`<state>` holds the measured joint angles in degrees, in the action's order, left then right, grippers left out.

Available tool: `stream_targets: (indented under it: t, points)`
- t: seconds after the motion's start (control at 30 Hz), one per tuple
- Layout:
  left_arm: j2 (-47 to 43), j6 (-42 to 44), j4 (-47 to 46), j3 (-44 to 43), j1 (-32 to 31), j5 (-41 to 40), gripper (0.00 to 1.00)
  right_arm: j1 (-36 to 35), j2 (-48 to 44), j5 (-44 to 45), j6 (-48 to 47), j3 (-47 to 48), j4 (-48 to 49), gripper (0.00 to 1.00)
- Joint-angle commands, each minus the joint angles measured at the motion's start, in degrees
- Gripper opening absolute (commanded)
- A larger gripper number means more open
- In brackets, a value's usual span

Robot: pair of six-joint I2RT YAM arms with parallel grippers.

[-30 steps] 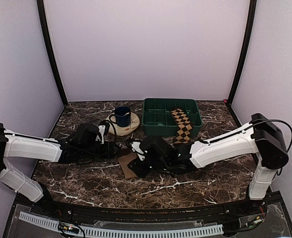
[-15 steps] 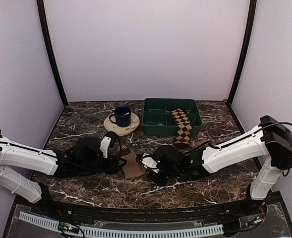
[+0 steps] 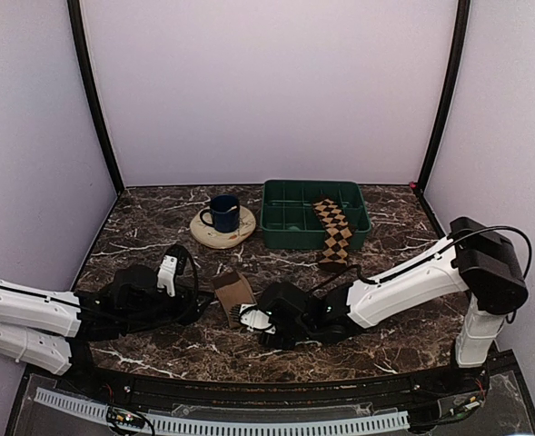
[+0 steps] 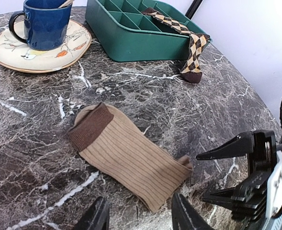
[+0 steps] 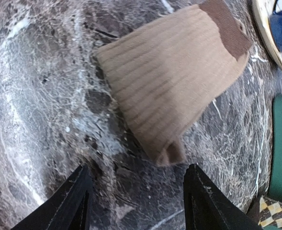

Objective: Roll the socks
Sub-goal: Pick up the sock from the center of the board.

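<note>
- Tan sock [image 3: 233,295] lies flat on the marble table [image 3: 149,238], just below centre of the top view, between both grippers.
- Left gripper [image 4: 138,218] is part open and empty, the sock just ahead.
- Right gripper [image 5: 138,201] is part open too, gripping nothing.
- Argyle sock [image 3: 332,227] drapes over the green tray [image 3: 290,238] rim, right of centre.

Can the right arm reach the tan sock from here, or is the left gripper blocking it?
Probably yes. The right gripper sits open just short of the tan sock, with only bare marble between. The left gripper, also open, is at a different edge and does not cover it.
</note>
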<state>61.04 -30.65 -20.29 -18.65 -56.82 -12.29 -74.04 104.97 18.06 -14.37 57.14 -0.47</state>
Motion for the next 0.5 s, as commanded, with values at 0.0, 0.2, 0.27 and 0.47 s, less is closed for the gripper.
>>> stream_targets:
  t: [0.0, 0.2, 0.27, 0.47]
  points:
    - [-1.5, -0.7, -1.5, 1.8, -0.5, -2.1, 0.47, -1.7, 2.6, 4.4, -5.3, 3.0, -0.8, 0.6]
    - [-2.3, -0.5, -1.7, 2.0, -0.5, -2.5, 0.47, -2.1, 5.3, 9.4, -10.5, 4.2, -0.7, 0.6]
    - [-2.6, -0.4, -1.7, 2.2, -0.5, -2.7, 0.47, -2.1, 5.7, 10.4, -12.5, 4.3, -0.3, 0.6]
    - [-4.6, -0.5, -1.5, 3.2, -0.5, -3.8, 0.47, -2.2, 7.3, 12.2, -17.9, 4.3, 0.9, 0.55]
